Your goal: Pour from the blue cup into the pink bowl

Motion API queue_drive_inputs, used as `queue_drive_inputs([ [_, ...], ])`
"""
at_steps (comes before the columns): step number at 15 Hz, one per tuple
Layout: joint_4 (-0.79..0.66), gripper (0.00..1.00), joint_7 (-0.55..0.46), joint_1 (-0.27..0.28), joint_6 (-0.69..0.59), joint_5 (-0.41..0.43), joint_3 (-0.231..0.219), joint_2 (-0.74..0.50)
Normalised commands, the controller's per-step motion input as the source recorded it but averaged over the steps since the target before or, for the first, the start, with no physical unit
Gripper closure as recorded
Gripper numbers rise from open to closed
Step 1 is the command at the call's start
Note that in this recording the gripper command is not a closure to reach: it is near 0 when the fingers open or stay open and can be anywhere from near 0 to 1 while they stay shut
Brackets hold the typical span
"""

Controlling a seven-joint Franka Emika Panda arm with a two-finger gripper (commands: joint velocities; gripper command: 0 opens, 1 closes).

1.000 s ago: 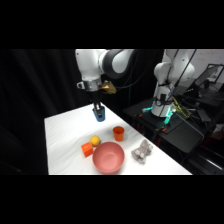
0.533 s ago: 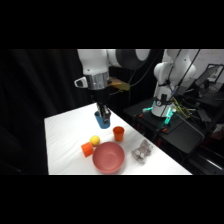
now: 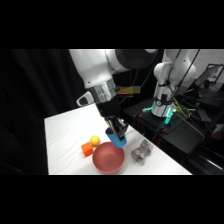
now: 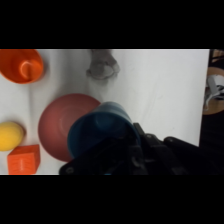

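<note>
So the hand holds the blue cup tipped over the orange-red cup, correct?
Not quite. The hand holds the blue cup tipped over the pink bowl, as the wrist view shows. The orange-red cup stands apart, off to one side.

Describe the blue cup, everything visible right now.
The blue cup is small, plain, bright blue, plastic by its look, slightly tapered. The gripper holds it off the table, tilted over, its open mouth turned upward, above the pink bowl's rim. In the wrist view its inside looks dark blue; any contents cannot be made out. Nothing but the gripper touches it.
</note>
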Motion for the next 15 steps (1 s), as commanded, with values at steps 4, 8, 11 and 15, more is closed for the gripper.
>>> queue_drive_inputs([
  [4,0.51,0.16,-0.55,-0.243,-0.67,0.393,0.091,0.29],
  [8,0.56,0.11,-0.31,-0.223,-0.76,0.349,0.083,0.32],
  [11,0.58,0.15,-0.13,-0.179,-0.75,0.357,0.063,0.38],
  [15,0.53,0.14,-0.01,-0.127,-0.68,0.421,0.056,0.33],
])
